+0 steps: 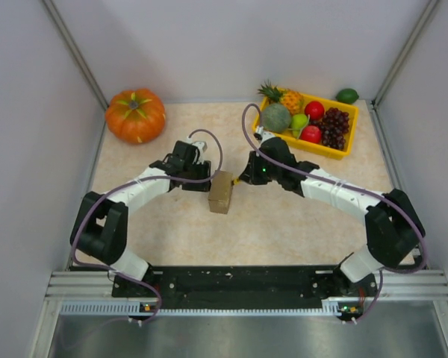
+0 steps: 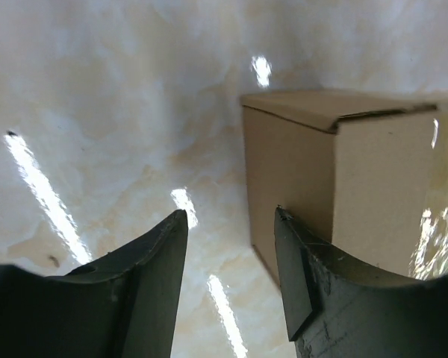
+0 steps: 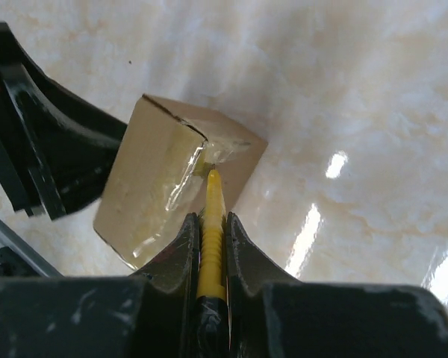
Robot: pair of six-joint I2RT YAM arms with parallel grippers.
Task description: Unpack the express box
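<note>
The table is a pale, marbled surface between grey walls, with an orange pumpkin at the far left and a yellow fruit tray at the far right. The express box stands near the middle, between the two arms, and its flaps are shut under clear tape. The right gripper is clenched on a thin yellow tool, whose tip meets the tape at the upper corner of the box. The left gripper is spread apart. The box is just beside one of its fingers, not between them, and I cannot tell if they touch. Nothing holds the box, so I judge that a push from the tool may slide or tip it. The tip may also slip off the glossy tape, or the tool may turn in the jaws.
</note>
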